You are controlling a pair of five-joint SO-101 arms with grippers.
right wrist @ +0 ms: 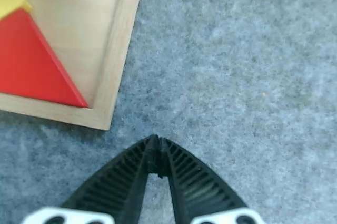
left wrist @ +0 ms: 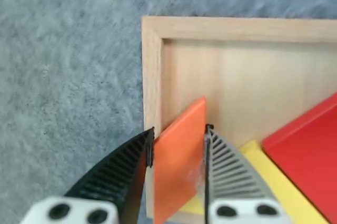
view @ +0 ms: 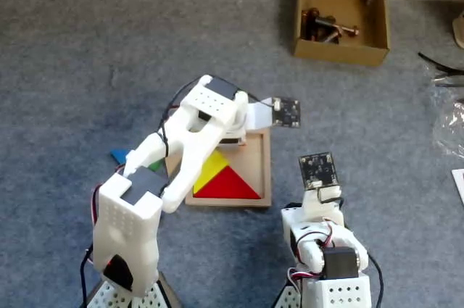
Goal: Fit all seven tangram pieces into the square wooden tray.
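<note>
- While pinching the orange piece (left wrist: 179,166) between narrowly set left jaws, hangs tilted over the wooden tray (left wrist: 152,76), close against its corner rim.
- Risks snagging that rim beside the dark jaw, or riding onto the yellow piece (left wrist: 287,190) under the pale jaw, if lowered unlevelled.
- Leaves bare tray floor ahead of the tips, with the red piece (left wrist: 310,150) beyond the pale jaw.
- Holds right jaws pressed together, empty, above the surface (right wrist: 237,76).

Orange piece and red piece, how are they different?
The orange piece is pinched between the left fingers and stands tilted up on its edge. The red piece lies flat, and nothing holds it. The red piece shows as a big triangle, while the orange piece looks narrower. Both are over the wooden tray.
</note>
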